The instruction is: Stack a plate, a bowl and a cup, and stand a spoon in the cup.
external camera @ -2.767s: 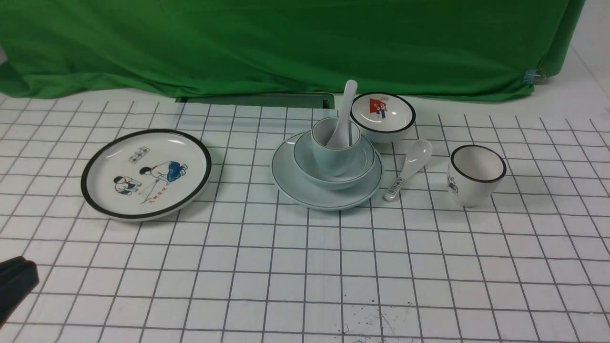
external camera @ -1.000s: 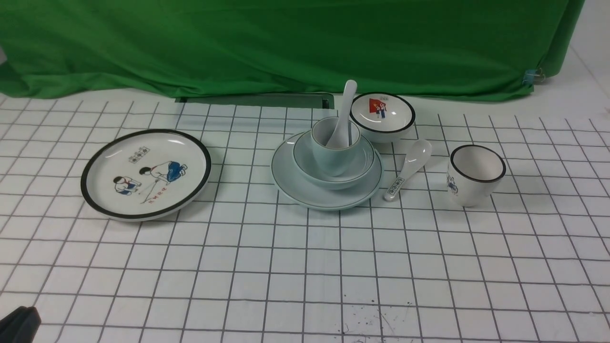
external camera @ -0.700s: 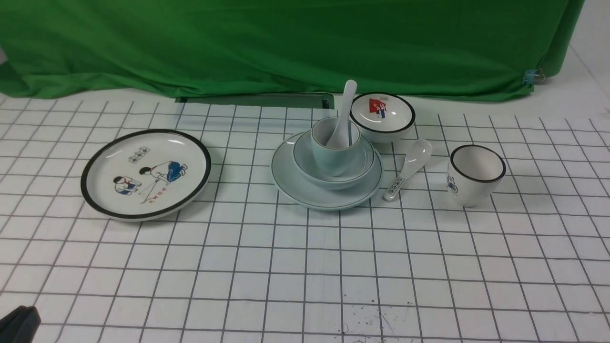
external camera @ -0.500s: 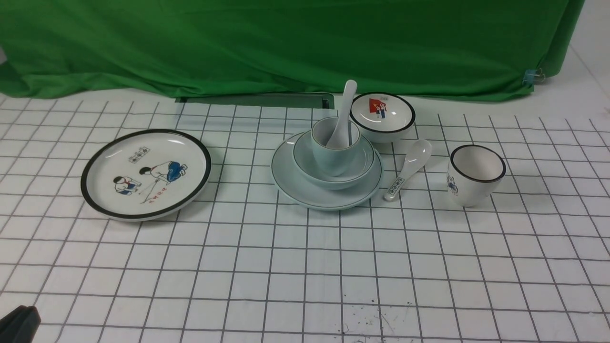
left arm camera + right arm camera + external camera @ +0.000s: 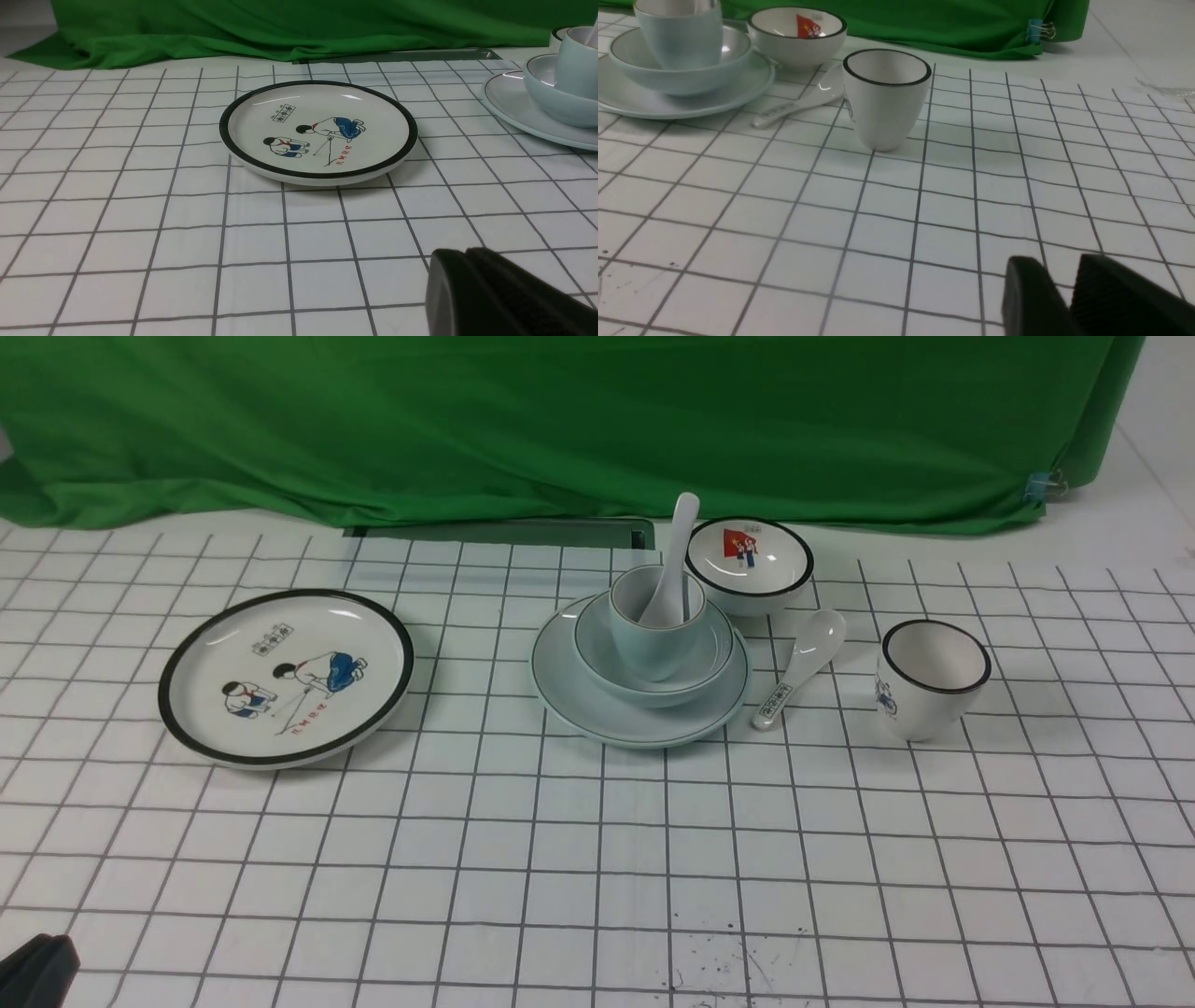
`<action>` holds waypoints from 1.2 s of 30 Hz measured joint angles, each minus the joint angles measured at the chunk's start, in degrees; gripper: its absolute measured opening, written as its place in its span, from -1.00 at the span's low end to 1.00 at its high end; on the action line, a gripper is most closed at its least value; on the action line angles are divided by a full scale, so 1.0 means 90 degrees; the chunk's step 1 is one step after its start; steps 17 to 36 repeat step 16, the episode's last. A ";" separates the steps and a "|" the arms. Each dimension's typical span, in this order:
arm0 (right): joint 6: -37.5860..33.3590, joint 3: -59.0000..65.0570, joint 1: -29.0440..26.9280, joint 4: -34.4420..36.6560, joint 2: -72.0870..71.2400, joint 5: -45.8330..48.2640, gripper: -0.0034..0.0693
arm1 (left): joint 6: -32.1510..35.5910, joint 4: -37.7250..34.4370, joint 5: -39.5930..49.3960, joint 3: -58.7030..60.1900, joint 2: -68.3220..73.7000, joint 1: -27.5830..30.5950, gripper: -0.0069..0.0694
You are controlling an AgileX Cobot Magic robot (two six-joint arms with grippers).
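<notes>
The pale green plate (image 5: 588, 705) lies at mid-table. The pale green bowl (image 5: 714, 653) sits on it, the pale green cup (image 5: 653, 649) stands in the bowl, and the plain spoon (image 5: 674, 551) stands in the cup, handle leaning up and back. The stack also shows in the left wrist view as plate (image 5: 514, 107), bowl (image 5: 551, 100) and cup (image 5: 577, 65), and in the right wrist view as plate (image 5: 626, 100), bowl (image 5: 682, 77) and cup (image 5: 679, 39). My left gripper (image 5: 37, 971) is low at the near left corner, shut and empty (image 5: 462, 254). My right gripper (image 5: 1057, 266) is part open and empty, near the table's front right, outside the front view.
A black-rimmed plate with cartoon children (image 5: 285, 677) lies left of the stack. A small black-rimmed bowl with a red picture (image 5: 750, 565) stands behind the stack. A printed-handle spoon (image 5: 803, 663) and a black-rimmed cup (image 5: 934, 677) are to the right. Green cloth (image 5: 560, 420) hangs behind.
My left gripper has drawn back toward the near left corner since the earliest frame and has been still for the last second. The tableware has not moved.
</notes>
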 joint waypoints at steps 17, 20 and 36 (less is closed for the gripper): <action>0.0000 0.0000 0.0000 0.0000 0.0000 0.0000 -0.36 | 0.0007 0.0000 0.0000 0.0000 0.0000 0.0000 -0.90; 0.0000 0.0000 0.0000 0.0000 0.0000 0.0000 -0.36 | 0.0007 0.0000 0.0000 0.0000 0.0000 0.0000 -0.90; 0.0000 0.0000 0.0000 0.0000 0.0000 0.0000 -0.36 | 0.0007 0.0000 0.0000 0.0000 0.0000 0.0000 -0.90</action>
